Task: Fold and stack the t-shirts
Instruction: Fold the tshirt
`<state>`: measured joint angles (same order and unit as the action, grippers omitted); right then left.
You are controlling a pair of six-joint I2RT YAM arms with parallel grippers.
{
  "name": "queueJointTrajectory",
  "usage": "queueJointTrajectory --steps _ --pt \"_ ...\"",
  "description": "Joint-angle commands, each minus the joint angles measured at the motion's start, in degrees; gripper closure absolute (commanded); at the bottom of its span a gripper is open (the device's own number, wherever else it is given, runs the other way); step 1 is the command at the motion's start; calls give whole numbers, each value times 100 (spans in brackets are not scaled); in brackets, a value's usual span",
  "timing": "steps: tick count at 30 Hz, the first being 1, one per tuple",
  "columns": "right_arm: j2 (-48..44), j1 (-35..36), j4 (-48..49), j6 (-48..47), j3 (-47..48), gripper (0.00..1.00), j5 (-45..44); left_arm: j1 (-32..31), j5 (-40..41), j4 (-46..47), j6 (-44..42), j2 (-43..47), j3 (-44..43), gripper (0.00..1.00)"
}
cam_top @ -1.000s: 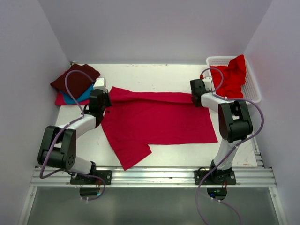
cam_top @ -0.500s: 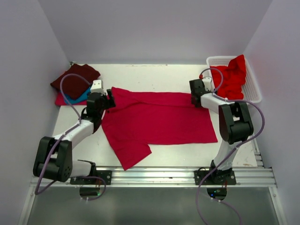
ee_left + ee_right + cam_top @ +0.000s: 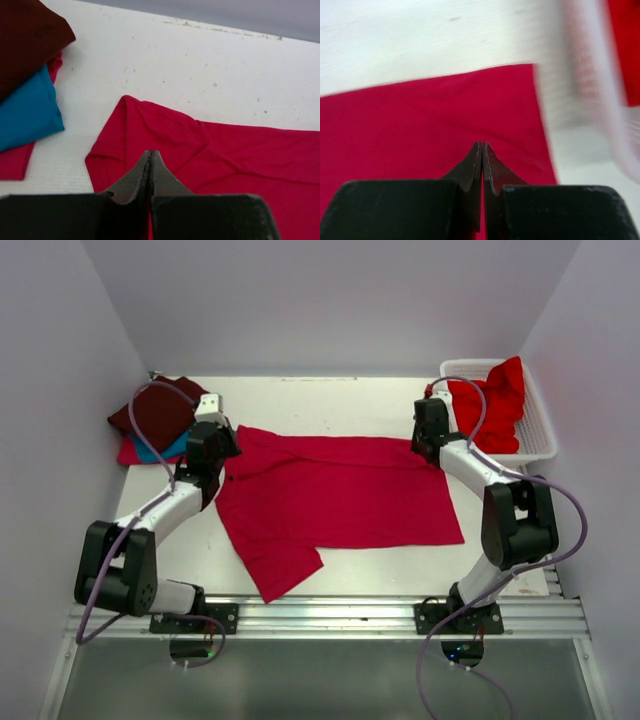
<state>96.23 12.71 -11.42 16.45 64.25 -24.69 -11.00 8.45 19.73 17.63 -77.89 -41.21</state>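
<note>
White surface (image 3: 330,405) between pale grey walls carries everything. Nearest the arm bases, a crimson-pink cloth t-shirt (image 3: 340,495) lies spread flat across the middle, one flap trailing toward the near edge on the left.

Over its far left corner the left claw (image 3: 150,152) is clenched, jaws pressed together. Over the far right corner the right claw (image 3: 482,144) is clenched likewise. Neither wrist view shows cloth bunched between the jaws.

This looks like the laying-out step before folding. The next move calls for both claws to release, pinch an edge, and carry it over evenly.

At far left is the stack: a folded dark maroon t-shirt (image 3: 160,410) on a teal blue t-shirt (image 3: 178,445), over a pink-red t-shirt (image 3: 140,452). At far right a white plastic lattice basket (image 3: 540,440) holds a heaped bright red t-shirt (image 3: 495,405), unfolded, rising above the rim.
</note>
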Motion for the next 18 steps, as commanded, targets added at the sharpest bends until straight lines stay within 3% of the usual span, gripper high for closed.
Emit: queueJointTrajectory --steps 1,6,7,14,18 --pt "-104 65 394 7 -9 100 2792 -24 -378 -30 179 -437 -414 100" --pt "492 398 783 368 471 100 5121 -24 -1072 171 399 -982 -528 100" --pt "772 486 669 342 657 100 5288 -16 -1169 233 452 -1035 -502 100" --pt "1678 1180 -34 210 2143 63 5791 -16 -1757 664 751 -1307 -353 100" --pt "1593 1269 -133 113 2225 62 5782 -16 -2206 726 830 -1624 -685 99"
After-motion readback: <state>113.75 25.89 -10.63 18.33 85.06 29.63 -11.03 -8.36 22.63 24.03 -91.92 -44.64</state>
